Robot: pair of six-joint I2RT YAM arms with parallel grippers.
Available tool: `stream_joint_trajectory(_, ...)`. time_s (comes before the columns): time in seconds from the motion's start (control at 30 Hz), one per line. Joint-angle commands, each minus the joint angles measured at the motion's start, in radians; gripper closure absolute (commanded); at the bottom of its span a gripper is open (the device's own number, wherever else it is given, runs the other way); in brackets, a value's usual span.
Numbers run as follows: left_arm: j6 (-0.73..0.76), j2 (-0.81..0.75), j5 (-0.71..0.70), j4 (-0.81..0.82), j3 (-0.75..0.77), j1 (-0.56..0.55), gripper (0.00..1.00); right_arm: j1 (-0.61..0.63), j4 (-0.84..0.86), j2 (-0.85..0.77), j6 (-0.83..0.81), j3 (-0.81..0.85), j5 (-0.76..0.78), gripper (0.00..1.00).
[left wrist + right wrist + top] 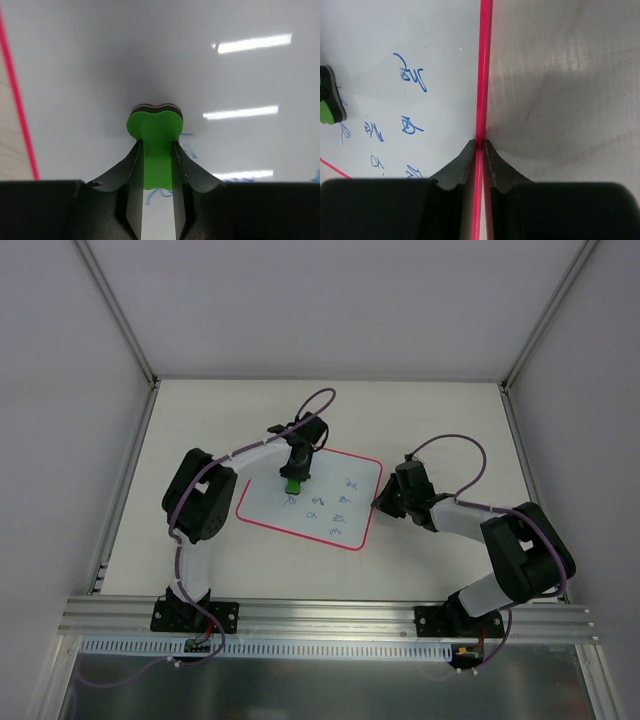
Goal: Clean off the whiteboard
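Left wrist, green eraser (154, 125) partly hidden by left gripper (157, 144), whiteboard (100, 60) cropped.

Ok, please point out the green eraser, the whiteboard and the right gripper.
green eraser (154, 131): left wrist view, its green face.
whiteboard (265, 505): top external view, bare left part.
right gripper (479, 144): right wrist view, between its fingertips.

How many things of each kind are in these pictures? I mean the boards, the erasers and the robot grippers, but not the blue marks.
whiteboard: 1
green eraser: 1
grippers: 2 (left gripper, its fingers on the eraser; right gripper, its fingers astride the board's pink edge)
Total: 4
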Motion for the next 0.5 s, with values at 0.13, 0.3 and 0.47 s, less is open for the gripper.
stream_joint_trajectory(0.13, -0.1, 0.181, 0.171, -0.028, 0.012, -0.268, 1.0, 0.014, -0.117, 0.014, -0.008, -0.053, 0.026, 0.87)
stream_joint_trajectory(0.3, -0.15, 0.157, 0.153, -0.028, -0.041, -0.307, 1.0, 0.014, -0.119, 0.014, -0.006, -0.059, 0.026, 0.87)
stream_joint_trajectory(0.47, -0.153, 0.016, 0.082, -0.037, -0.092, -0.256, 1.0, 0.014, -0.117, 0.006, -0.006, -0.065, 0.027, 0.87)
